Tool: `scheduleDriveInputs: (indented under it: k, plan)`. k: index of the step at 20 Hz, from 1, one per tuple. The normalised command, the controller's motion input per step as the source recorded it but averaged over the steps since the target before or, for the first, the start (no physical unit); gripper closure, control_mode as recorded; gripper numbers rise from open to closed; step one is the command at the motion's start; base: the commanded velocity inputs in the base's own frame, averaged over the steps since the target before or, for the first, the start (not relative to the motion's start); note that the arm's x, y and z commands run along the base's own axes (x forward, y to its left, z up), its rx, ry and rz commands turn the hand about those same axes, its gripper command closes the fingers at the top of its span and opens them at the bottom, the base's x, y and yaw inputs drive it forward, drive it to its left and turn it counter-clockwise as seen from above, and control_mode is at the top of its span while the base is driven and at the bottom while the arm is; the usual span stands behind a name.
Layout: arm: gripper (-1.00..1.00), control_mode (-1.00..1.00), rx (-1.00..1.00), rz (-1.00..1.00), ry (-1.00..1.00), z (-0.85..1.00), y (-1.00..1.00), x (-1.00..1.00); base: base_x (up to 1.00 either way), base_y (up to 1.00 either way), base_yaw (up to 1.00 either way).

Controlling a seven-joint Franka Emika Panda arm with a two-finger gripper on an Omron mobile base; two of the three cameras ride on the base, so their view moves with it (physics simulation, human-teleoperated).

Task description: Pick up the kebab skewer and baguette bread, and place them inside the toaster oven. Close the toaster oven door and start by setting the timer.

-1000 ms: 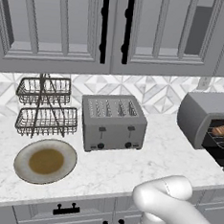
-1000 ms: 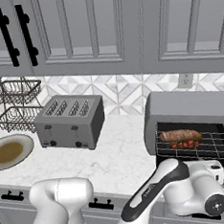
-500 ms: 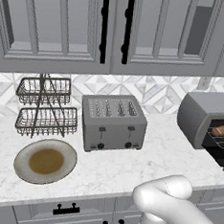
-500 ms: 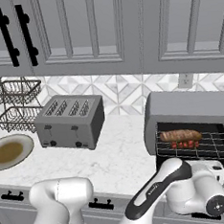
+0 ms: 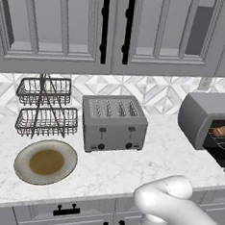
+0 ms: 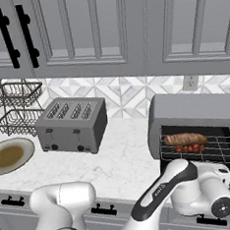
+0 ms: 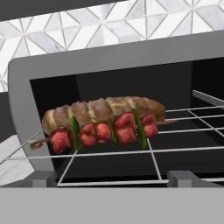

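Hand view looks straight into the toaster oven [image 7: 26, 113], whose front stands open. Baguette bread [image 7: 105, 109] lies lengthwise on the wire rack [image 7: 183, 131] inside the dark cavity. Kebab skewer [image 7: 103, 131], threaded with red chunks and green pieces, lies on the same rack just in front of the loaf, touching it along its length; both stick ends project past the meat.

End effector: two small grey finger tips [image 7: 43, 178] rise at the lower edge, spread wide apart, holding nothing, just short of the rack's front bar.

Right base view confirms loaf and skewer on the rack, with the white arm [image 6: 163, 196] low in front of the oven. Door panel cannot be made out.

On the counter [image 5: 129, 169] to the left stand a four-slot toaster [image 5: 113, 123], a plate [image 5: 46, 161] and a two-tier wire basket [image 5: 45, 108], all well apart from the oven.
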Motion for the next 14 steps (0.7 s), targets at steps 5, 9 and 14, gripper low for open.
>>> scheduleDriveInputs:
  k: [5, 9, 14]
  plan:
    - [-1.00, -1.00, 0.00, 0.00, 0.00, -0.04, 0.00, 0.14, 0.00, 0.00, 0.00]
    - [-1.00, -1.00, 0.00, 0.00, 0.00, -0.13, 0.00, 0.00, 0.00, 0.00, 0.00]
    - [-1.00, -1.00, 0.00, 0.00, 0.00, -0.07, 0.00, 0.00, 0.00, 0.00, 0.00]
